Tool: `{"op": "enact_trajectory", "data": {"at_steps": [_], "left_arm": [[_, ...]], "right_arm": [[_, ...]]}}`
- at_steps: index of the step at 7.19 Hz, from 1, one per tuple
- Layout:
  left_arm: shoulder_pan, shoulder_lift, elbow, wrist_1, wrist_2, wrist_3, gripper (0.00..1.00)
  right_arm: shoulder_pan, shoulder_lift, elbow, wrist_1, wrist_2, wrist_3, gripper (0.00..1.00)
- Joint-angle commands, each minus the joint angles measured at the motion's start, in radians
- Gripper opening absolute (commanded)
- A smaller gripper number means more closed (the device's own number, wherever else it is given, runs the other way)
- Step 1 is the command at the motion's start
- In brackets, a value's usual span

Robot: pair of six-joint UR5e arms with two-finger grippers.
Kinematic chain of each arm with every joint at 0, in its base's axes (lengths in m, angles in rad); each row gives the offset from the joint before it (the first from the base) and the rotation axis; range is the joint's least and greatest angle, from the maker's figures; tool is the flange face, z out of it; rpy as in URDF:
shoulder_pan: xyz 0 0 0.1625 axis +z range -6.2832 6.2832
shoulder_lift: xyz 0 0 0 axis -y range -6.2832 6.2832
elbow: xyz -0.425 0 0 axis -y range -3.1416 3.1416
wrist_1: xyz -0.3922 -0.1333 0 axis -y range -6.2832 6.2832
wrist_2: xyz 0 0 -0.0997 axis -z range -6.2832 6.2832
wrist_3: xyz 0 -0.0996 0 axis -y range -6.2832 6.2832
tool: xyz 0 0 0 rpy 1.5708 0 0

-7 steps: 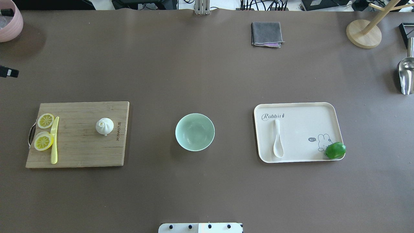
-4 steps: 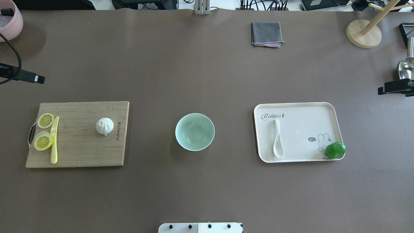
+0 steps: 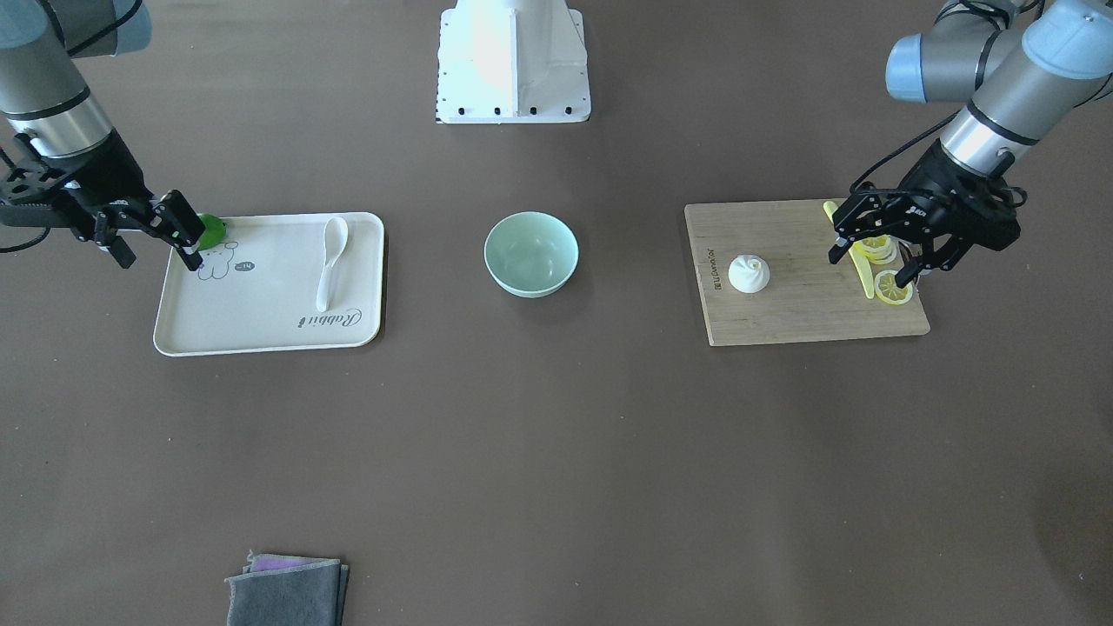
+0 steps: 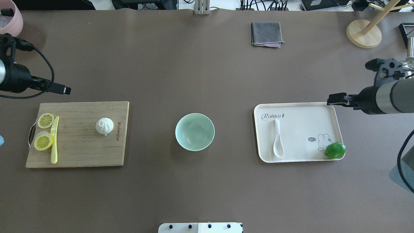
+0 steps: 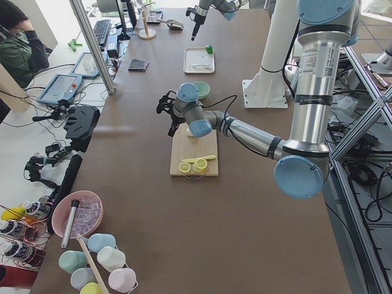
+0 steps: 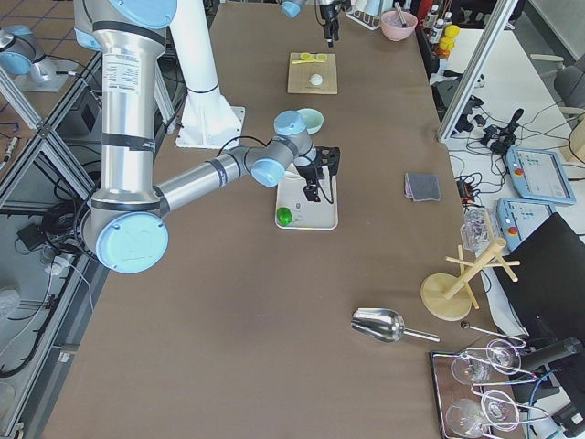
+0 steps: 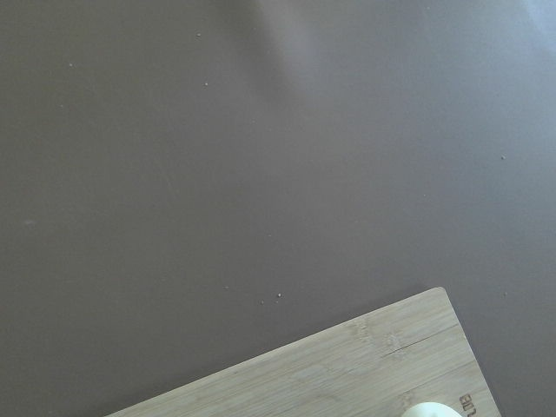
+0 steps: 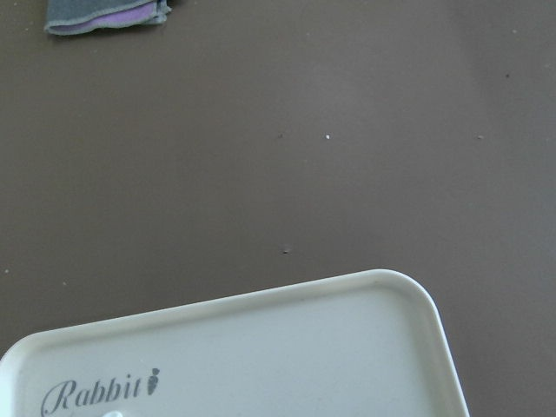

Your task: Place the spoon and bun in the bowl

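Observation:
The white bun point(image 4: 104, 126) sits on a wooden cutting board point(image 4: 81, 145) at the left. The mint-green bowl point(image 4: 194, 131) stands empty in the middle. The white spoon point(image 4: 277, 139) lies on a cream tray point(image 4: 304, 126) at the right. My left gripper point(image 3: 872, 256) is open and empty, raised near the board's far edge, away from the bun point(image 3: 749, 273). My right gripper point(image 3: 156, 239) is open and empty, raised over the tray's outer edge, away from the spoon point(image 3: 329, 261). The left wrist view shows only a sliver of the bun point(image 7: 434, 408).
Two lemon slices point(image 4: 43, 141) and a yellow knife point(image 4: 54, 139) lie on the board's left end. A green lime point(image 4: 335, 150) sits in the tray's corner. A grey cloth point(image 4: 266, 34), a wooden stand point(image 4: 364, 34) and a pink bowl point(image 4: 9, 19) are at the far side.
Both arms have come in from the table's sides, the left toward the cutting board and the right toward the tray. The bun, bowl and spoon have not moved.

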Motion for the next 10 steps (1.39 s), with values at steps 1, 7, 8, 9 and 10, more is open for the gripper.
{"op": "enact_trajectory", "data": {"at_steps": [1, 7, 8, 9, 10], "left_arm": [[0.033, -0.009, 0.002, -0.001, 0.033, -0.018, 0.99], [0.033, -0.007, 0.001, -0.002, 0.033, -0.013, 0.99], [0.032, -0.007, 0.002, -0.002, 0.033, -0.013, 0.99], [0.033, -0.007, 0.002, -0.002, 0.033, -0.013, 0.99], [0.032, -0.006, 0.002, -0.002, 0.033, -0.011, 0.99]], "right_arm": [[-0.151, 0.116, -0.004, -0.164, -0.145, 0.103, 0.90], [-0.294, 0.227, -0.101, -0.235, -0.237, 0.130, 0.55], [-0.299, 0.229, -0.104, -0.237, -0.249, 0.114, 0.51], [-0.299, 0.235, -0.106, -0.237, -0.257, 0.101, 0.49], [-0.300, 0.236, -0.110, -0.237, -0.257, 0.087, 0.45]]}}
